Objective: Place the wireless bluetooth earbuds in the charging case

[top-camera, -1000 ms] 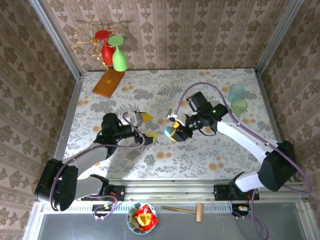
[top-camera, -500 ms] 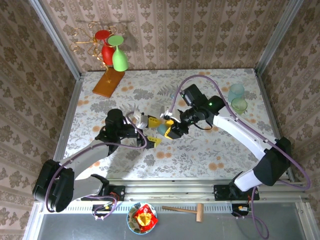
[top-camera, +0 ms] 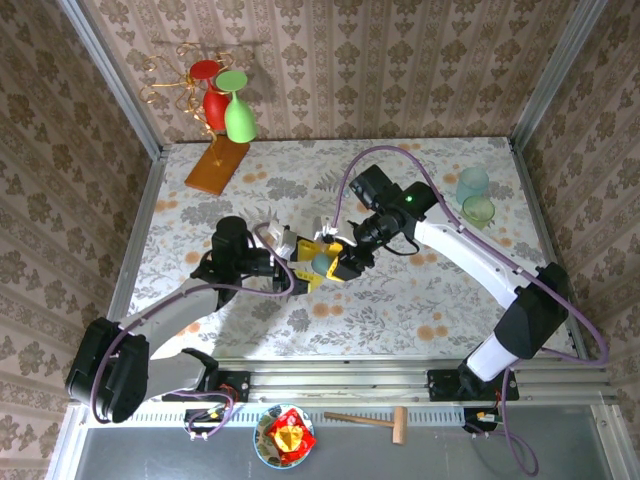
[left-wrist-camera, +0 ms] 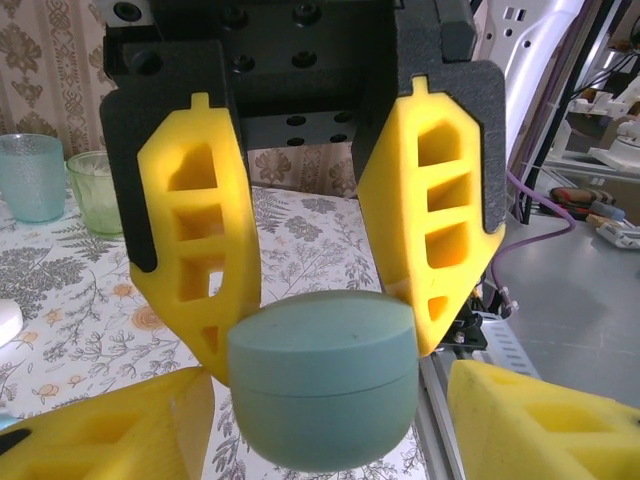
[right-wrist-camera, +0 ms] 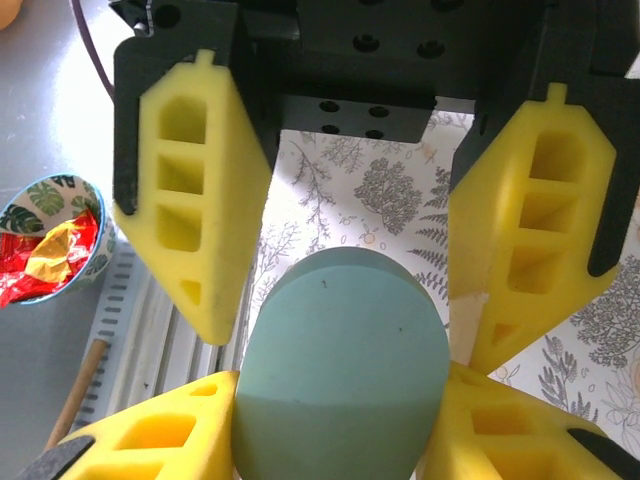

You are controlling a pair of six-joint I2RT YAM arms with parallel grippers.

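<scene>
At the rear left a wire stand (top-camera: 190, 85) on a wooden base carries a red glass and a green one, hung upside down. The left arm (top-camera: 170, 315) reaches from the near left corner over the flowered table (top-camera: 200, 190) toward the middle. In front of the table's near rail sits a bowl (top-camera: 260, 442) with a red wrapper in it, and just right of it lies a small wooden mallet (top-camera: 372, 420).

At mid-table the left gripper (left-wrist-camera: 322, 345) meets the right gripper (right-wrist-camera: 350, 335) head-on, and the charging case (top-camera: 320, 262) is between them. It is a teal pebble with its lid closed on the seam. The left gripper's yellow fingers (left-wrist-camera: 190, 240) stand about half-wide on either side of the case, with their tips right at its flanks. I cannot tell whether they press on it. The right gripper holds the case from the opposite side, and its jaws are set fairly narrow around it.

Behind the grippers a small pale bluish piece (top-camera: 329, 183) lies on the cloth, too small to identify. The right arm (top-camera: 480, 270) runs back to the near right corner. Near the rear right edge a bluish translucent cup (top-camera: 472, 183) and a green cup (top-camera: 479, 210) stand upright just beside each other
</scene>
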